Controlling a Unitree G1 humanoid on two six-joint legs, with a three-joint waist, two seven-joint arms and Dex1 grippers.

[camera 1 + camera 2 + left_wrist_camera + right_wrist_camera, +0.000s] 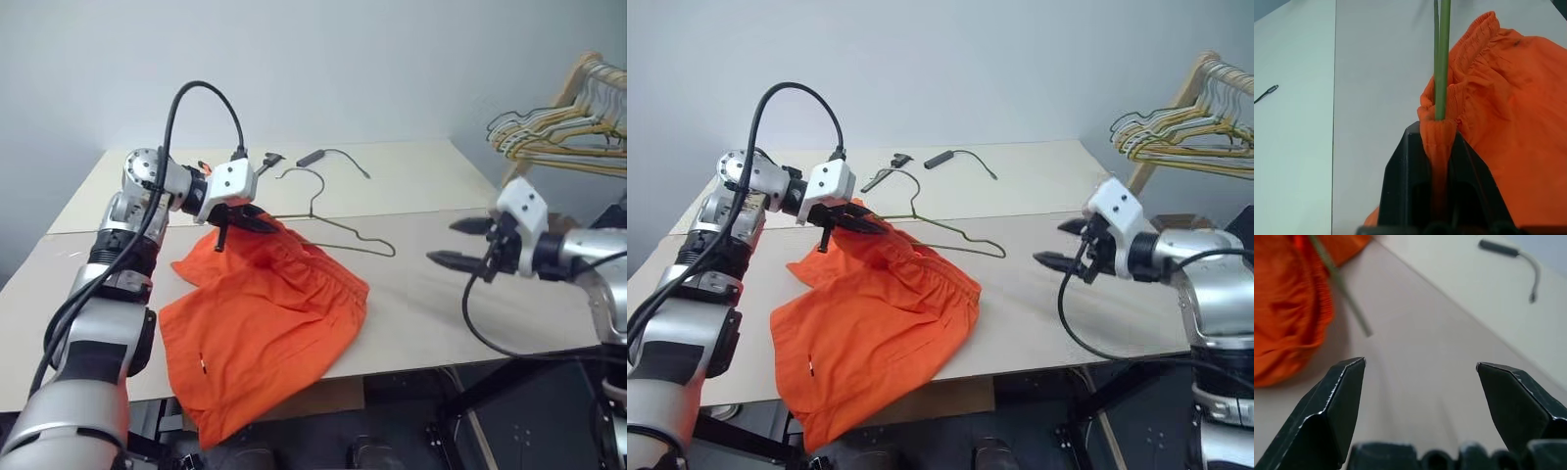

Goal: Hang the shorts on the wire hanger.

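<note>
Currently my left pincer point(243, 217) is pinching a fold of the waistband of the shorts point(265, 323); the left wrist view shows the orange elastic clamped between the two black fingers, with the wire hanger point(1442, 58) running straight up out of the same fold. The shorts lie spread on the pale worktop point(421, 294), one leg drooping over the near edge. The hanger's hook point(300, 174) stands just beyond the cloth and its lower bar runs out to the right from under the waistband, ending at a bend. Small dark cable bits point(323, 155) lie on the far board, well apart. Further right, my right pincer point(466, 243) hovers above bare worktop with its jaws spread wide and nothing between them; a rack of other hangers point(563, 127) stands behind it. My judgement: one side is threaded or nearly so. To do this well I should hold the left grip steady, bring the right pincer to the exposed hanger bar, and avoid dragging the cloth off the wire.
</note>
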